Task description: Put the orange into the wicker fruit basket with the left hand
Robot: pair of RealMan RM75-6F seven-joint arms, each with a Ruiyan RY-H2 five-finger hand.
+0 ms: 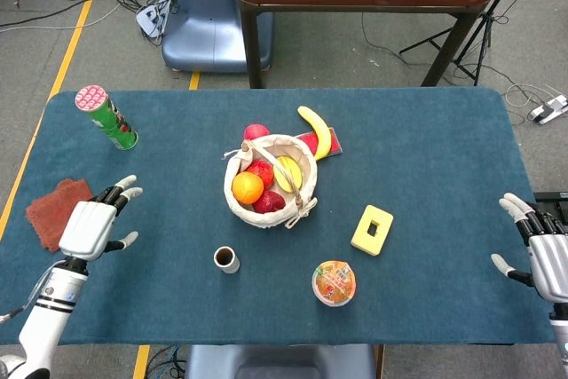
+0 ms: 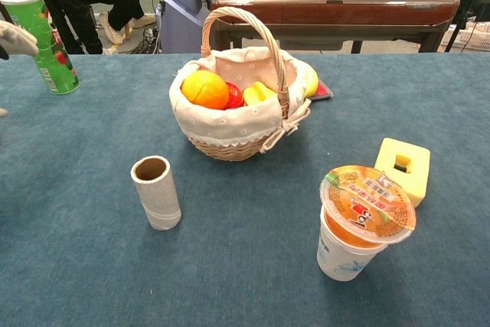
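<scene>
The orange lies inside the wicker fruit basket, at its left side, next to red fruit and a yellow fruit. My left hand is open with fingers spread, far left of the basket near the table's left edge; only a fingertip shows in the chest view. My right hand is open at the table's right edge, holding nothing.
A green can stands back left, a red cloth lies by the left hand. A cardboard tube, a sealed cup and a yellow block sit in front. A banana lies behind the basket.
</scene>
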